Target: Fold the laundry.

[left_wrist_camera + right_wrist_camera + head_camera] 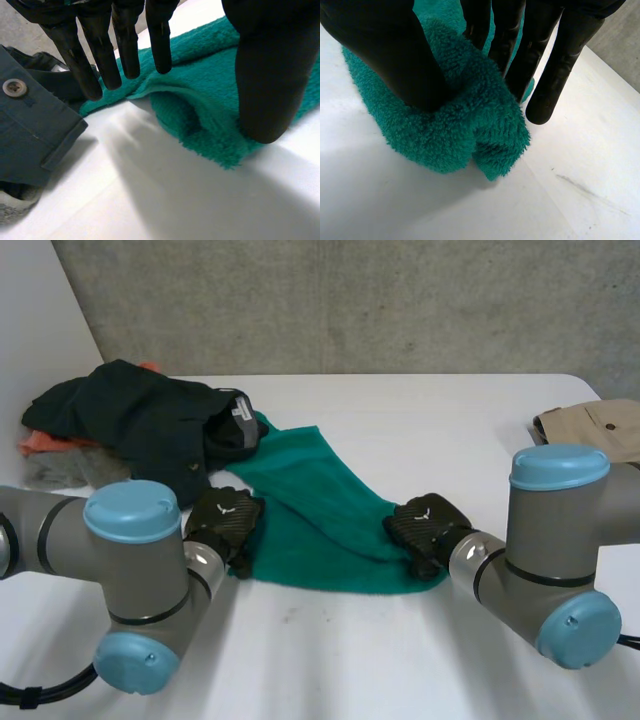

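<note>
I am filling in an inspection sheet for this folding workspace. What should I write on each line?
Surface: white table, with a few small dark marks near the front.
Job's things: green towel lies spread in the middle, partly doubled over. Dark garment is heaped at its far left corner, over an orange cloth and a grey cloth. Beige garment is at the right edge.
Clutter: nothing seen.
Hands: left hand is open, thumb resting on the towel's near left corner. Right hand pinches the near right corner.
Cables: nothing seen among the laundry.
Surroundings: grey wall behind the table.
</note>
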`<move>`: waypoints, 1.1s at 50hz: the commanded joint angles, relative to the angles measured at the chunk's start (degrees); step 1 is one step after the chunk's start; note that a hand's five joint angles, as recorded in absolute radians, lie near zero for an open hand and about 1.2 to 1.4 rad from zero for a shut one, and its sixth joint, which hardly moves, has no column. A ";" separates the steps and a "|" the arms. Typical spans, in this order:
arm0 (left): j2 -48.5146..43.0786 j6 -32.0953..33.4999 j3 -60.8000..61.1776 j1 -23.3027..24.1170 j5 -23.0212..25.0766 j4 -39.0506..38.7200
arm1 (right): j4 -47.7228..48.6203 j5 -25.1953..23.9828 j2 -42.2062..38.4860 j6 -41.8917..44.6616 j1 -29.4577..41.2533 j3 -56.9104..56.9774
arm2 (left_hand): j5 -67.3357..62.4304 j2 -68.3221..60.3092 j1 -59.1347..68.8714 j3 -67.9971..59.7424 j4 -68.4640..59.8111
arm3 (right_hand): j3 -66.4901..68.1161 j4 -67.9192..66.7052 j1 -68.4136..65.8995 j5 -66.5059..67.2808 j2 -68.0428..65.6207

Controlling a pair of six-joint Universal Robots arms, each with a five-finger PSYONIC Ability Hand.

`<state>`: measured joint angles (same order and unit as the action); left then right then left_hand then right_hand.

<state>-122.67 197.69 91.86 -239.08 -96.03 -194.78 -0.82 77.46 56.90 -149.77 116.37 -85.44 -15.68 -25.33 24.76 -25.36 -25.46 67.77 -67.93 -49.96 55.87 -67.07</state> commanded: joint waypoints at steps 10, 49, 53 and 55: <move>-1.70 3.59 -0.90 0.37 -0.56 0.28 | -0.06 -0.73 11.56 -0.44 -0.88 -9.30 | -49.70 -50.06 50.62 -50.03 -49.93 | 12.23 -12.07 -30.04 14.13 -12.93; 23.70 3.41 -7.49 -0.95 6.29 -4.02 | -23.00 -11.72 21.33 0.87 -8.79 -0.88 | -54.32 -54.67 55.24 -54.64 -54.54 | -57.77 57.93 39.96 -55.87 57.07; 26.77 3.50 -6.96 -0.86 10.51 -4.02 | -22.47 -9.52 17.81 1.76 -8.80 5.10 | -54.32 -54.67 55.24 -54.64 -54.54 | -57.77 57.93 39.96 -55.87 57.07; 28.79 3.58 -6.87 -0.68 11.83 -3.94 | -21.69 -9.34 15.45 1.33 -8.36 8.69 | -54.32 -54.67 55.24 -54.64 -54.54 | -57.77 57.93 39.96 -55.87 57.07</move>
<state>-98.36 201.18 84.53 -239.97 -89.01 -198.84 -23.50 65.43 77.29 -149.39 107.68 -84.81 -56.51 -68.46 63.24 -68.26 -68.72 11.97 -13.21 -11.40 3.73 -12.36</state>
